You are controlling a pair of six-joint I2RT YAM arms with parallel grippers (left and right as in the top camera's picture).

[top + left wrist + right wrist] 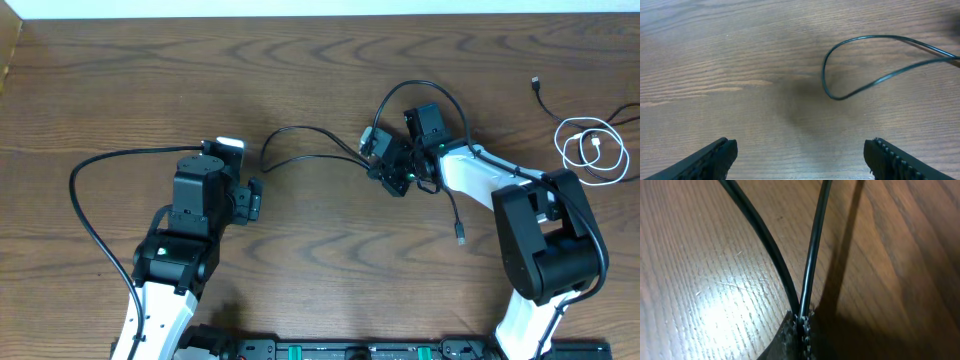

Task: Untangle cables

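A thin black cable [300, 145] lies on the wooden table as a long loop, its bend at the left [840, 95] and both strands running right into my right gripper [385, 165]. The right gripper [802, 322] is shut on the two strands of this black cable [810, 260], just above the table. The right arm's own wire arcs over the right wrist [440, 95], and more of the black cable trails down to a small plug [461, 238]. A white cable [592, 150] lies coiled at the far right. My left gripper [800, 157] is open and empty, a short way left of the loop's bend.
A short black cable end with a plug [541, 92] lies at the far right, next to the white coil. A thick black arm wire [90, 200] loops left of the left arm. The table's back edge [320, 12] runs along the top.
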